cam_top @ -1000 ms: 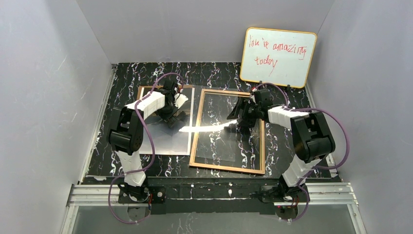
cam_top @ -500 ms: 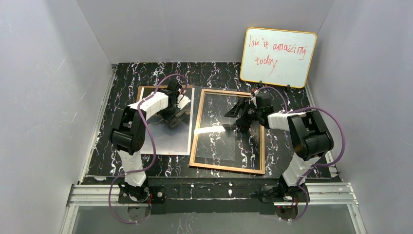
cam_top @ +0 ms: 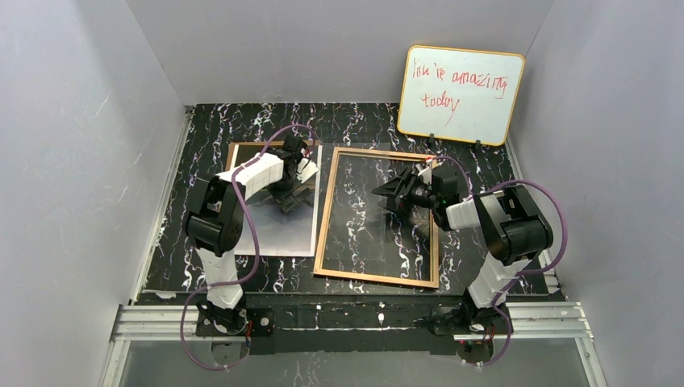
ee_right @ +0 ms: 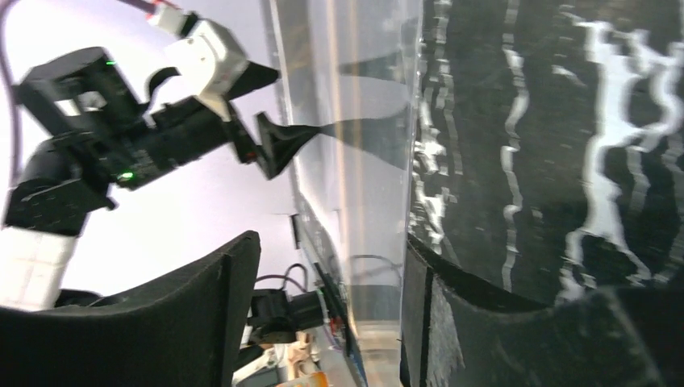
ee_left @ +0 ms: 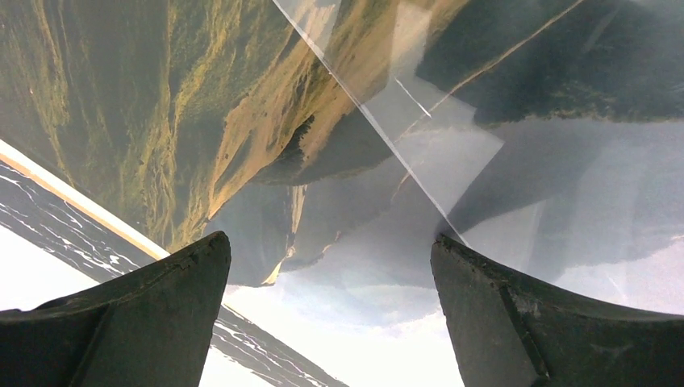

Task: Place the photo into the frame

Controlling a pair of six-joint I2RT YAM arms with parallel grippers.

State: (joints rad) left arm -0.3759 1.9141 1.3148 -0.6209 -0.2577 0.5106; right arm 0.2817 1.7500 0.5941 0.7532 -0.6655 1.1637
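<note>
**Student:** Gone from between the arms was the bright glare band of the earlier top views, and the right wrist had turned above the frame (cam_top: 377, 278). How did matters stand, left to right?

**Tutor:** At left, the photo (cam_top: 274, 230) lay picture-up on the brown backing panel (cam_top: 242, 147), beside the frame and not yet in it. The left jaws hung spread wide above its mountain scene, gripping nothing. At right, the right jaws stood apart astride the edge of the clear pane (ee_right: 375, 161). One finger sat close against it and the other showed a gap, so nothing was clamped.

**Student:** What could have gone wrong from there?

**Tutor:** By judgement, three things. The glossy print lay flat, so jaws closing on it would likely have skidded it across the panel or creased it rather than raised an edge. The pane, smooth and thin, might have slipped from a shallow pinch and dropped onto the rails or the tabletop (cam_top: 242, 121). Both wrists also worked near the frame, so a reach from either side risked a knock between the arms.
</note>
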